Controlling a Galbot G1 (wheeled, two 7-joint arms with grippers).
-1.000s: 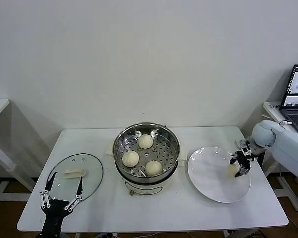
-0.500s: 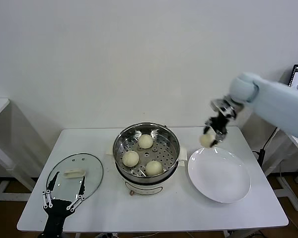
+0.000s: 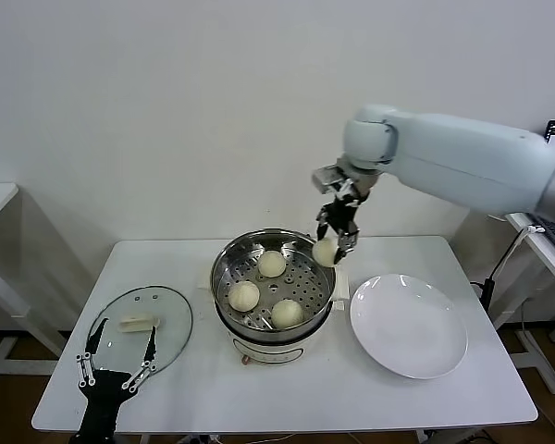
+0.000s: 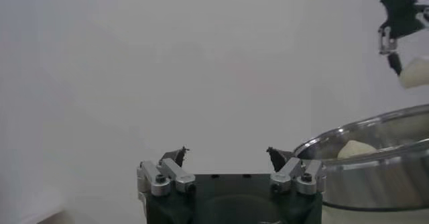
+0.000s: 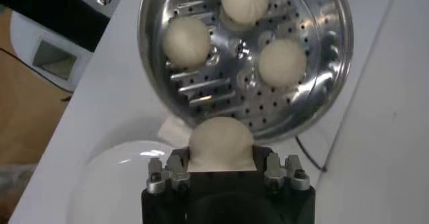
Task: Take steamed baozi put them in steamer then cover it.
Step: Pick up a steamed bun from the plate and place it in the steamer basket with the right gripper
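Over the steamer's right rim, my right end effector pinched the last baozi. Three sat inside already. Lid lay on the worktop's left, by my idle, spread left end effector, so covering remained.

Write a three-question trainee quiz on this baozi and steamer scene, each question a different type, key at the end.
1. True or false: the right pincer holds a baozi above the steamer rim.
2. How many baozi already lie on the perforated tray?
A) two B) three C) four
3. Fill in: the glass lid lies on the table to the steamer's ____ , by the left pincer.

Key: 1 true. 2 B. 3 left. The white plate holds nothing.
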